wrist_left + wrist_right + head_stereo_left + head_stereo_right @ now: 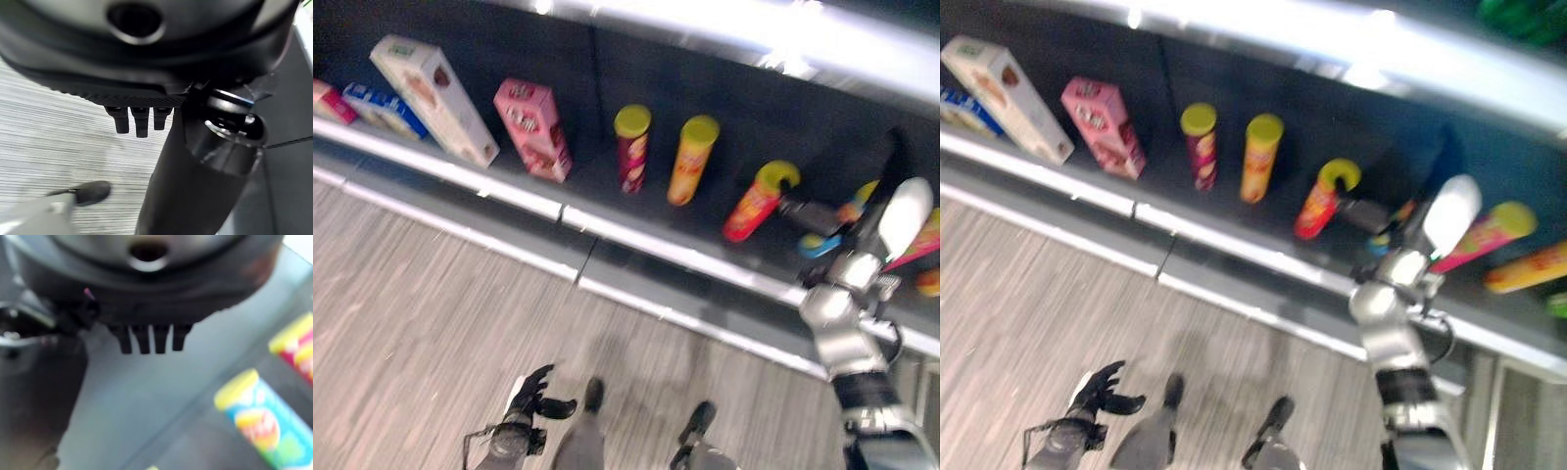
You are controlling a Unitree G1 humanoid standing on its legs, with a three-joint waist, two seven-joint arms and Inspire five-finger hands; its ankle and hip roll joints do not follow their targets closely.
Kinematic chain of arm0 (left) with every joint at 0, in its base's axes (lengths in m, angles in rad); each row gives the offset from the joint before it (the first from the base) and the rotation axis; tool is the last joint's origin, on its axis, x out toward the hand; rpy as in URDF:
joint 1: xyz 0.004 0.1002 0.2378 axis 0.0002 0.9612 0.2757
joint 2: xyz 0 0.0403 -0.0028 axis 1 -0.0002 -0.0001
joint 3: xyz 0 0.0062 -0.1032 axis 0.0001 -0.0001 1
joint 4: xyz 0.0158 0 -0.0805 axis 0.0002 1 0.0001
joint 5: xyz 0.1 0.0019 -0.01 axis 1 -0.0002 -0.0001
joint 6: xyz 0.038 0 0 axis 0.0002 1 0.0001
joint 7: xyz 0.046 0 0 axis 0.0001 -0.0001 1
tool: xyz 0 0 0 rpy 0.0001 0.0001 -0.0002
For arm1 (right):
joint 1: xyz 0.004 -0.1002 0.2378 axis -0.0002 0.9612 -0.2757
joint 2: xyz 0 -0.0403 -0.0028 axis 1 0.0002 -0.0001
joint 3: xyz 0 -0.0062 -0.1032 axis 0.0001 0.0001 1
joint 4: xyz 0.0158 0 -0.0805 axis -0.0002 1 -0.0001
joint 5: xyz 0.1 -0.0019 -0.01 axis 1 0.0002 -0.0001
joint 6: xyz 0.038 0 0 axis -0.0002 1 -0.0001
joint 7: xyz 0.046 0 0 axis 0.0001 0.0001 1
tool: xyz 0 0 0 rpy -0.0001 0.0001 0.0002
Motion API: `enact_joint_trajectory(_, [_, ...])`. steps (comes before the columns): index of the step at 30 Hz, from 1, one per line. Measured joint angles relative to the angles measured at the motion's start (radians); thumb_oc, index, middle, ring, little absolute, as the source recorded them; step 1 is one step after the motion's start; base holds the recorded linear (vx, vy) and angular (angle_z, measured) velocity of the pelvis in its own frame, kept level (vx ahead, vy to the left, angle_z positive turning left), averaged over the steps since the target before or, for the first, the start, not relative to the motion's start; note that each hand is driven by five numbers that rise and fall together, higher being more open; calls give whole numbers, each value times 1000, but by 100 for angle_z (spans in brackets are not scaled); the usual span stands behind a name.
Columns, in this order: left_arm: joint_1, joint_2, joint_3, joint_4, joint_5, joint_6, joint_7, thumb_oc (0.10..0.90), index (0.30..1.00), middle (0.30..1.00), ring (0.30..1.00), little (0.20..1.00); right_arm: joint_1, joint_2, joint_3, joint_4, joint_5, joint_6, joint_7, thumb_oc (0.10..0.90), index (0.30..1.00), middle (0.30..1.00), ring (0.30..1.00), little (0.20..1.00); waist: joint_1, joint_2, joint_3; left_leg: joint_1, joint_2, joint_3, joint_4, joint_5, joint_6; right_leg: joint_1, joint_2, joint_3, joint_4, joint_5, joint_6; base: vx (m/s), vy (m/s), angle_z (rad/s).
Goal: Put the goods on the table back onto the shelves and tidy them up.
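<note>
On the dark shelf (607,186), running from about nine o'clock to three o'clock across the head views, goods are standing in a row. At ten o'clock a white box (433,98) is leaning beside a blue box (384,110), with a pink box (533,129) just to its right. Toward twelve o'clock a dark red can (632,147) and an orange can (692,159) are standing upright, close together but apart, each with a yellow-green lid. At two o'clock a red can (756,201) is tilting, its lid toward the right hand (822,217). That hand is reaching over the shelf at three o'clock, its dark fingers pointing at the red can's lid and seeming to touch it, though the blur leaves that uncertain. In the right wrist view the fingers are showing as short straight stubs, so the hand is looking relaxed and unclenched, holding nothing. A blue can (261,418) with a yellow lid is standing just past those fingers. Farther right, a pink can (1484,235) and an orange-yellow can (1528,266) are standing upright. The left hand (536,394) is hanging low at seven o'clock above the wooden floor (421,313), fingers loosely spread, gripping nothing.
</note>
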Motion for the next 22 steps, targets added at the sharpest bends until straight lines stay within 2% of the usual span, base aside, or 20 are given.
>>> enact_joint_trajectory(1, [16,0,9,24,2,0,-3,800,900,900,900,900,72,31,-7,-40,14,-20,36,800,900,900,900,900,-13,-14,-46,19,3,13,-15,0,0,2,4,13,0,-3,1,60,13,-58])
enact_joint_trajectory(2, [21,-2,9,39,2,2,-8,800,900,900,900,900,103,43,-3,-56,35,-22,66,800,900,900,900,900,-29,-21,-63,31,4,26,-19,0,0,3,6,22,0,-4,1,89,11,-35])
enact_joint_trajectory(4, [20,-18,42,65,13,16,-18,800,900,900,900,900,175,54,-11,-111,171,-58,197,800,900,900,900,900,-53,-26,-78,45,5,49,-21,-1,-1,3,6,44,0,-3,1,51,-4,-31])
enact_joint_trajectory(5, [24,-20,58,80,27,31,-27,800,900,900,900,900,237,47,3,-123,298,-104,318,800,900,900,900,900,-60,-28,-89,56,9,66,-21,-2,-3,5,7,57,0,-3,1,40,-1,-42])
enact_joint_trajectory(6, [31,-18,68,85,42,37,-39,800,900,900,900,900,277,29,38,-109,377,-110,411,800,900,900,900,900,-60,-28,-89,68,13,81,-21,-3,-3,11,7,70,0,-3,1,54,7,-38])
enact_joint_trajectory(7, [29,-15,54,84,42,38,-43,800,900,900,900,900,296,22,61,-76,413,-107,466,800,900,900,900,900,-67,-19,-88,65,18,83,-21,-7,-6,8,11,70,0,-4,1,72,12,-18])
enact_joint_trajectory(9, [21,-21,54,131,42,40,-66,800,900,900,900,900,333,29,90,13,576,-135,615,800,900,900,900,900,-74,-3,-103,78,21,97,-22,-7,-9,6,21,86,0,-3,0,64,-1,-12])
enact_joint_trajectory(11, [35,-32,54,148,42,48,-85,800,900,900,900,900,433,27,132,70,649,-130,735,800,900,900,900,900,-82,22,-120,91,25,103,-22,-10,-10,15,19,95,0,-8,3,59,-25,-14])
enact_joint_trajectory(14, [50,-33,52,148,41,52,-91,800,900,900,900,900,518,19,192,190,656,-114,824,800,900,900,900,900,-84,39,-130,116,26,115,-23,-14,-8,33,19,97,0,-8,3,16,-8,-11])
enact_joint_trajectory(16, [46,-34,46,145,39,50,-97,800,900,900,900,900,547,23,223,294,653,-81,851,800,900,900,900,900,-109,46,-135,121,25,121,-25,-20,-4,35,17,103,0,-8,3,23,-8,-9])
enact_joint_trajectory(19, [35,-34,23,140,39,46,-112,800,900,900,900,900,528,31,247,425,605,-84,863,800,900,900,900,900,-124,43,-142,134,27,147,-28,-30,-1,34,17,125,-1,-5,-1,2,-17,-26])
enact_joint_trajectory(21, [27,-30,-5,141,39,35,-117,800,900,900,900,900,477,69,249,568,563,-77,856,800,900,900,900,900,-131,34,-160,135,31,151,-28,-30,-1,33,22,126,-4,-5,-1,15,-6,-9])
enact_joint_trajectory(22, [13,-35,-7,140,39,27,-129,800,900,900,900,900,473,84,254,585,544,-64,855,800,900,900,900,900,-132,33,-164,136,33,151,-28,-30,0,33,23,126,-5,-6,-1,25,-5,-6])
